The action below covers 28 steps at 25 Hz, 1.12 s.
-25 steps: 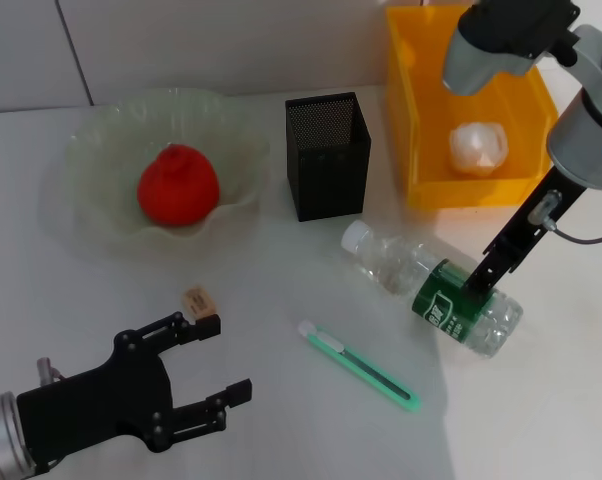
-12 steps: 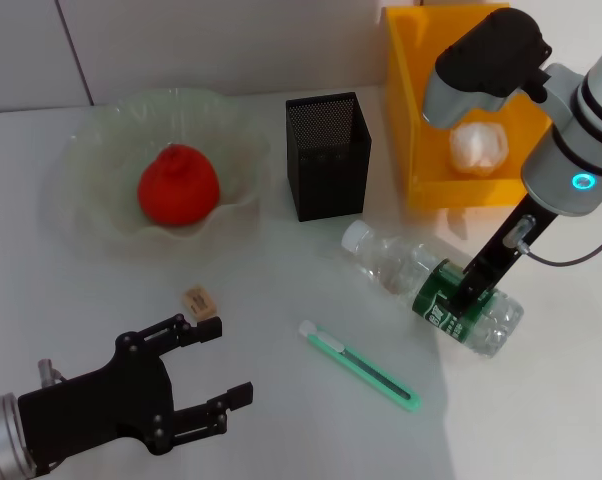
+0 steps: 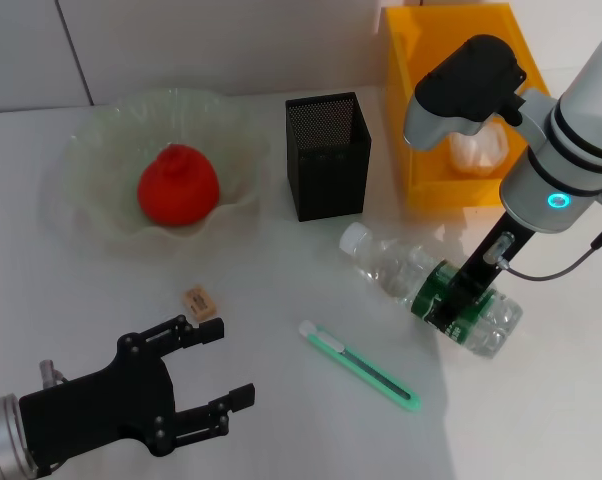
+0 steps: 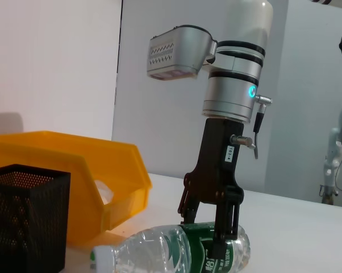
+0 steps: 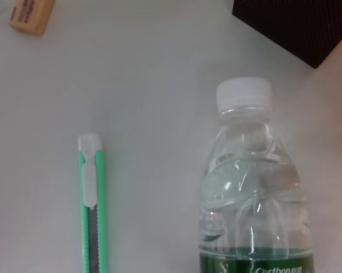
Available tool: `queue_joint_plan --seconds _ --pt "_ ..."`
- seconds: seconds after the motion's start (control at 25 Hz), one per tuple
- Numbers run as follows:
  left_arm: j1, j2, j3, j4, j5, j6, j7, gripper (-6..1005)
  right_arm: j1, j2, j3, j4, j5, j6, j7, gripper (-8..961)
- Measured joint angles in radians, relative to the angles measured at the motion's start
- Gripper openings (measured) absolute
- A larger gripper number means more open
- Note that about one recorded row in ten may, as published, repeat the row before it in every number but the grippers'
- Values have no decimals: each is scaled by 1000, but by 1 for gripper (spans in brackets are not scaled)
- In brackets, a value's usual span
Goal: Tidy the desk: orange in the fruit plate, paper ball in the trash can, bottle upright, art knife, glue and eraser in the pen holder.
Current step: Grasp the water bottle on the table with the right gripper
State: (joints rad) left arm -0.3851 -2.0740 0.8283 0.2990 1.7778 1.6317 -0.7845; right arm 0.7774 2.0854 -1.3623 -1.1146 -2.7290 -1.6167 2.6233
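Green-labelled bottle (image 3: 433, 288) lies on its side on the white table (image 3: 281, 300), cap toward the black mesh pen holder (image 3: 326, 155); the right gripper (image 3: 459, 297) straddles its label, fingers closed against it. Orange (image 3: 178, 184) sits in the fruit plate (image 3: 91, 170), paper ball (image 3: 478, 146) in the yellow bin (image 3: 411, 120). Eraser (image 3: 200, 302) and art knife (image 3: 359, 364) lie loose. The left gripper (image 3: 216, 372) hovers near the eraser, fingers spread, empty.

Left wrist view: gripper fingers (image 4: 226, 224) clamp the lying bottle (image 4: 176, 253).

Right wrist view: bottle cap (image 5: 244, 94), knife (image 5: 92, 199), eraser (image 5: 32, 14).
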Motion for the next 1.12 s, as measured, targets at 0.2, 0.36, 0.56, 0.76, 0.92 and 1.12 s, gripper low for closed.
queue_joint_plan --seconds 0.2,0.36,0.56,0.76,0.92,1.12 --pt "0 0 0 0 0 1 0 736 2 -1 -1 28 0 25 -2 803" --pt "0 0 0 0 0 1 0 735 3 -1 -1 44 0 37 -4 799" --pt "0 -1 0 0 0 1 0 734 3 -1 -3 49 0 43 -5 794" --pt "0 -2 2 0 0 1 -1 733 -2 0 -7 50 3 46 -7 790" --pt "0 -1 3 0 0 1 -1 732 -7 0 -24 52 19 48 -7 786" --pt "0 -2 3 0 1 2 -1 730 -6 1 -29 76 24 62 -8 781"
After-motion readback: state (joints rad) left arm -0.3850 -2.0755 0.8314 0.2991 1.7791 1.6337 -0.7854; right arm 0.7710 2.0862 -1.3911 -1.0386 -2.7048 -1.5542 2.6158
